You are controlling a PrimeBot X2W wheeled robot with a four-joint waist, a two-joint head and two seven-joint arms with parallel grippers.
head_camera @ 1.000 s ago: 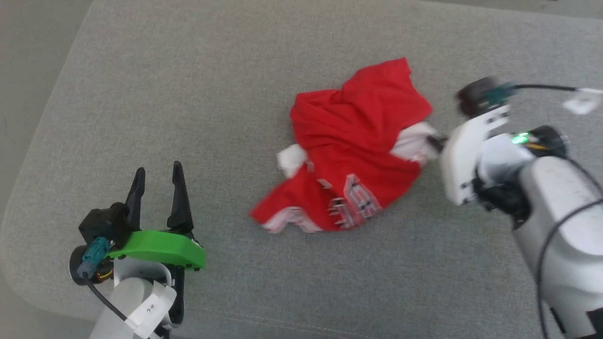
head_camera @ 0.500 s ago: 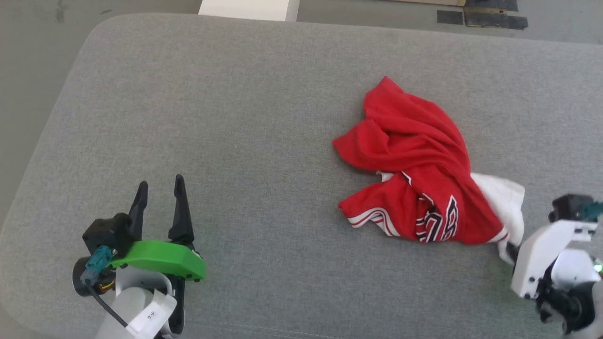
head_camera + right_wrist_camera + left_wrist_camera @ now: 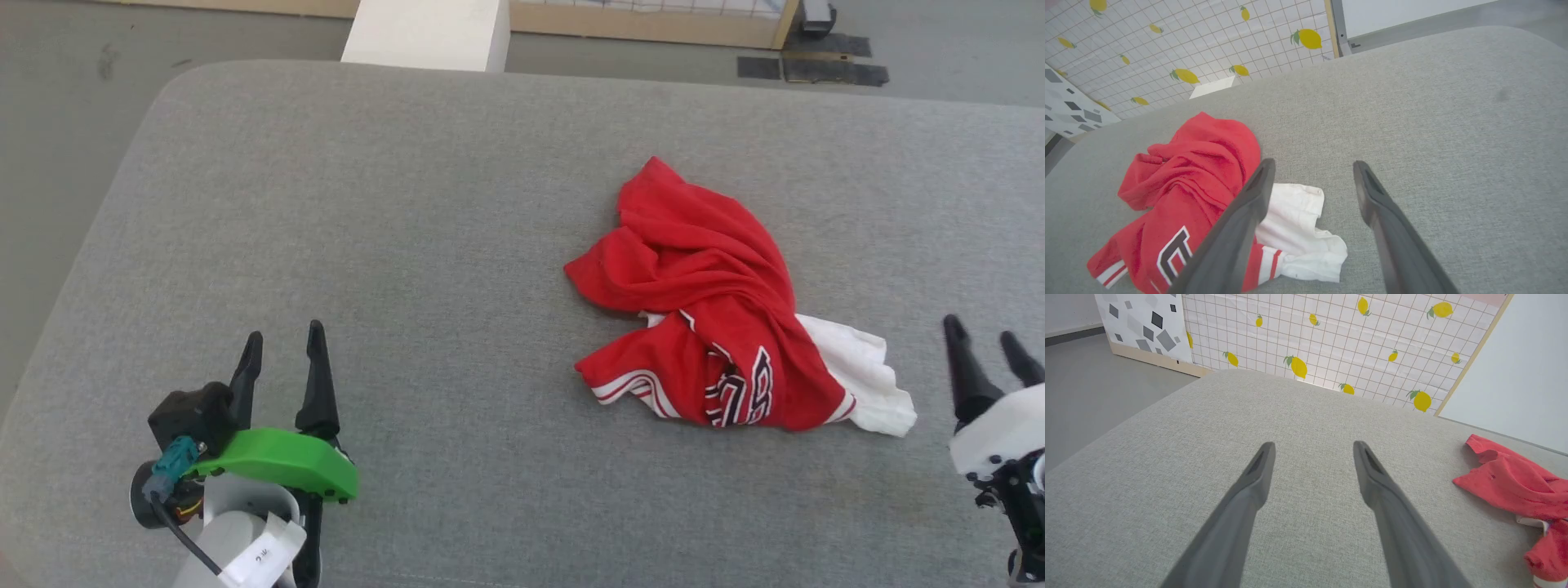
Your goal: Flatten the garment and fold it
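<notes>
The garment (image 3: 718, 327) sits in a crumpled heap on the grey tabletop (image 3: 408, 204), nowhere near flat. Its red body is bunched & twisted over itself. One white sleeve (image 3: 857, 367) spills out on the side facing the right gripper (image 3: 978, 327), w/ the striped hem (image 3: 633, 385) & dark lettering (image 3: 747, 392) along the garment's near edge.

The right gripper is just off that sleeve, not touching it, fingers spread wide w/ nothing btw them. Its wrist view shows the sleeve reaching into the gap from the left & bare grey surface beyond. It's just let go of the sleeve after pulling it outward & is moving up & away.

The left gripper (image 3: 285, 330) sits well away from the garment on the opposite side, fingers also wide apart & empty. It's likely kept clear so it doesn't snag the cloth until a second edge is needed.

The task looks barely begun. Flattening comes first, i.e. each arm takes an edge & draws the heap apart, then the folds. The risk is pinching two layers at once & just dragging the lump.
</notes>
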